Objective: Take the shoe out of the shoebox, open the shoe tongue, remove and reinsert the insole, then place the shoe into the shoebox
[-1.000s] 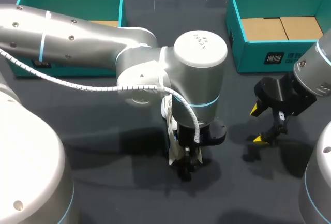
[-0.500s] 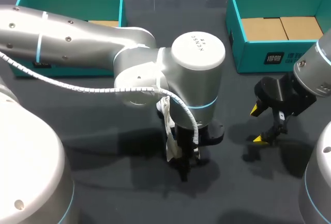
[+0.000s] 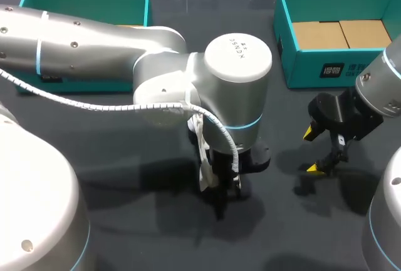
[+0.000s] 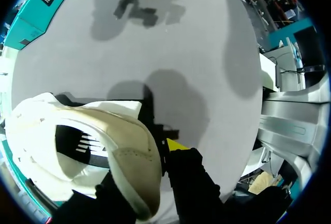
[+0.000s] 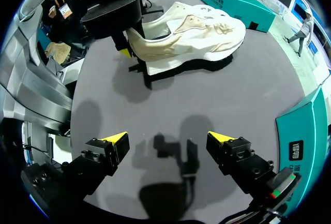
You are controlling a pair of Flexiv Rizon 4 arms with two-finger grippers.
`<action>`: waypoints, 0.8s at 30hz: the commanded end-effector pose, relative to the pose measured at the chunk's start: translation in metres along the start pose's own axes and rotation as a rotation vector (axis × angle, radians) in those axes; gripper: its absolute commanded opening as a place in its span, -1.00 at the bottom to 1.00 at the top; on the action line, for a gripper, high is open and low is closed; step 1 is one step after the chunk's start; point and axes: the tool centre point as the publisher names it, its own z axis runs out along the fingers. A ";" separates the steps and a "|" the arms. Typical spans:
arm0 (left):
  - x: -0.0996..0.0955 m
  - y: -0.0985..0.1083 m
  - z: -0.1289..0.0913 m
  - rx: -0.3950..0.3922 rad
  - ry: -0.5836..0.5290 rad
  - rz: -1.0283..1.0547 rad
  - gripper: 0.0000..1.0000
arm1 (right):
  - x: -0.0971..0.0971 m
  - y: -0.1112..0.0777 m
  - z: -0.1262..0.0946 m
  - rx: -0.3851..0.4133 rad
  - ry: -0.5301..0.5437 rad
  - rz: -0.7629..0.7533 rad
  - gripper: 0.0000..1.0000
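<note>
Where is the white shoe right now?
The shoe is mid-table, heel in the left gripper, ahead of the open right gripper; the head view largely hides it.

Two silver arms, black at the business end.

My left arm [image 3: 113,49] is a run of smooth silver-grey cylinders with thin light-blue rings at the joints and small dark screws dotted along the shell. A white coiled cable [image 3: 94,104] trails along it towards the wrist. Its round end cap [image 3: 239,58] is flat and pale, with small dark print that I cannot read. My right arm [image 3: 383,82] has the same silver shell and blue ring, ending in a chunky black wrist block. The left gripper [image 4: 163,149] and right gripper [image 5: 168,138] are matte black and angular with bright yellow fingertips. Big rounded silver housings with blue bands fill the near left and near right corners.
</note>
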 end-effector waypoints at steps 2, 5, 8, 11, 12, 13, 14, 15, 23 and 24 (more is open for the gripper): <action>-0.004 0.018 -0.037 0.021 0.010 0.014 -1.00 | 0.002 0.000 -0.001 0.001 -0.003 0.000 1.00; -0.007 0.023 -0.051 0.023 0.024 0.021 -1.00 | 0.002 0.000 -0.001 0.001 -0.003 0.000 1.00; -0.012 0.032 -0.070 0.012 0.047 0.026 -1.00 | 0.002 0.000 -0.001 0.001 -0.003 0.000 1.00; -0.015 0.039 -0.084 0.008 0.071 0.030 -1.00 | 0.002 0.000 -0.001 0.001 -0.003 0.000 1.00; -0.016 0.043 -0.089 0.011 0.076 0.030 -1.00 | 0.002 0.000 -0.001 0.001 -0.003 0.000 1.00; -0.018 0.046 -0.094 0.007 0.086 0.041 -1.00 | 0.002 0.000 -0.001 0.001 -0.003 0.000 1.00; -0.019 0.049 -0.099 0.004 0.088 0.042 -1.00 | 0.002 0.000 -0.001 0.001 -0.003 0.000 1.00; -0.021 0.051 -0.105 0.003 0.086 0.041 -1.00 | 0.002 0.000 -0.001 0.001 -0.003 0.000 1.00; -0.044 0.076 -0.152 -0.017 0.095 0.069 -1.00 | 0.002 0.000 -0.001 0.001 -0.003 0.000 1.00; -0.048 0.078 -0.157 -0.017 0.102 0.078 -1.00 | 0.002 0.000 -0.001 0.001 -0.003 0.000 1.00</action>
